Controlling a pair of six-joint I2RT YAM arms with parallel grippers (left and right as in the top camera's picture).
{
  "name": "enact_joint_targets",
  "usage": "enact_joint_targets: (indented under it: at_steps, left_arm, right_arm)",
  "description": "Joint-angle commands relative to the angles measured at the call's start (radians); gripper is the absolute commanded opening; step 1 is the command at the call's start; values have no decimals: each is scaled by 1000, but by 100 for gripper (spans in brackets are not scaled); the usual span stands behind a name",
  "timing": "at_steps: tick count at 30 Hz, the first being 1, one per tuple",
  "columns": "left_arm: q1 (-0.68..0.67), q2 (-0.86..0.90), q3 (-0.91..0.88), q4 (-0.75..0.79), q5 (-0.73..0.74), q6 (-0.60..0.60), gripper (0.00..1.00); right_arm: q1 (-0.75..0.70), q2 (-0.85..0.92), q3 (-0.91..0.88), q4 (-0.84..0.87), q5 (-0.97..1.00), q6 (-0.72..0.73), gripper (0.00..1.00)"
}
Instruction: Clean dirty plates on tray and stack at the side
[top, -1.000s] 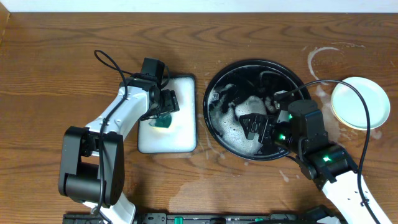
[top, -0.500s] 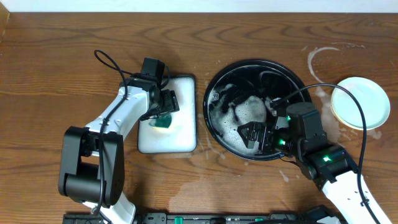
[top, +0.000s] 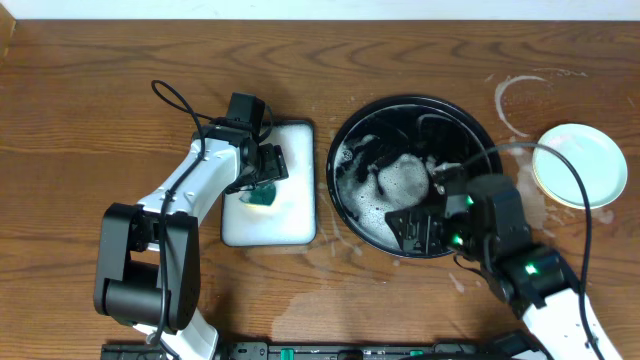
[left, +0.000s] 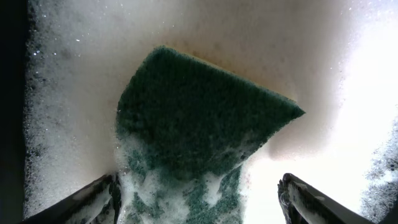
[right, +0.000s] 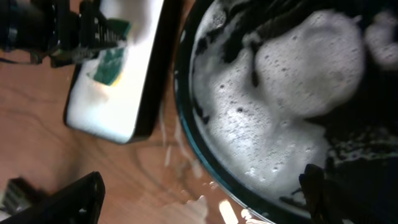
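The black tray (top: 345, 140) holds foam and dark water. A round foam-covered plate (top: 402, 180) lies in its middle; it also shows in the right wrist view (right: 280, 93). One clean pale plate (top: 578, 165) sits on the table to the right of the tray. No third plate can be made out. My right gripper (top: 415, 230) is open and empty over the tray's front rim (right: 205, 155), with its fingers (right: 199, 199) high above the inside of the tray near that rim. My left gripper (top: 264, 172) is open over a green sponge (left: 199, 124) that lies between its fingers (left: 199, 202).
The sponge rests in a white foam-filled rectangular tray (top: 290, 225) left of the black tray; it also shows in the right wrist view (right: 118, 93). Wet streaks and a soapy ring (top: 520, 95) mark the wooden table near the clean plate.
My right gripper has drawn back from over the foamy plate toward the tray's front rim. The left arm and the sponge have not moved.
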Motion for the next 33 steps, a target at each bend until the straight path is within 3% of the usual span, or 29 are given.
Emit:
enact_joint_targets:
  at_steps: [1, 13, 23, 33]
  left_arm:
    - [3, 0, -11, -2, 2, 5, 81]
    - [3, 0, -11, -2, 2, 5, 81]
    - [3, 0, -11, -2, 2, 5, 81]
    - [3, 0, -11, -2, 2, 5, 82]
  right_arm:
    - [-50, -85, -114, 63, 6, -48, 99]
    - [-246, -533, -626, 576, -76, -43, 99]
    - [-319, -748, -626, 468, 33, -75, 99]
    - [-349, -911, -626, 475, 36, -393, 99]
